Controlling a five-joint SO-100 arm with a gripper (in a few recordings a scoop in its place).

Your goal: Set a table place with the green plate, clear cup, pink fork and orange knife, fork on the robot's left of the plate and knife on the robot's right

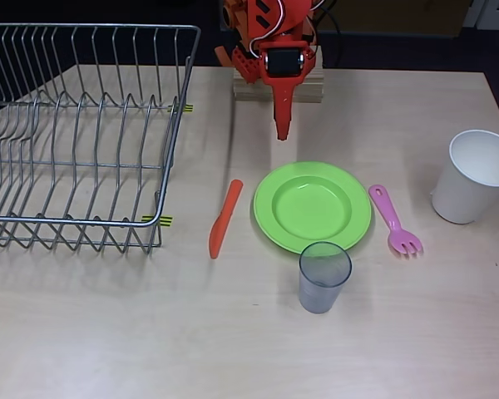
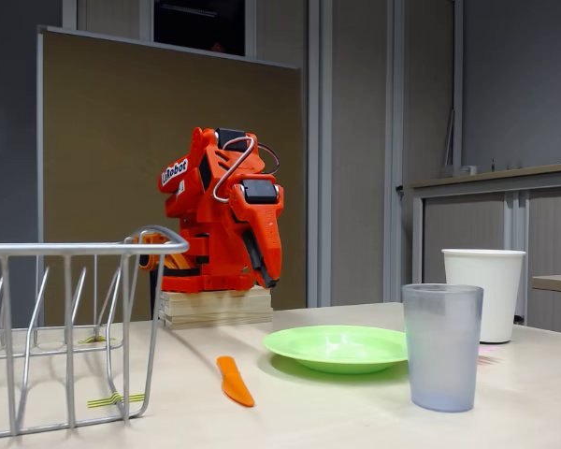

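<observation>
Orange arm folded back on its wooden base, jaws closed, empty, behind the green plate.

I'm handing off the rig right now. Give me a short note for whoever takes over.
Gripper: folded back near the base, holding nothing, fingers look shut.
Plate on the table. In the overhead view the knife lies left of it, the fork right, and the cup stands upright at its near edge.
Done: the place looks set.
Left: apparently nothing; white cup and rack stand aside.
</observation>
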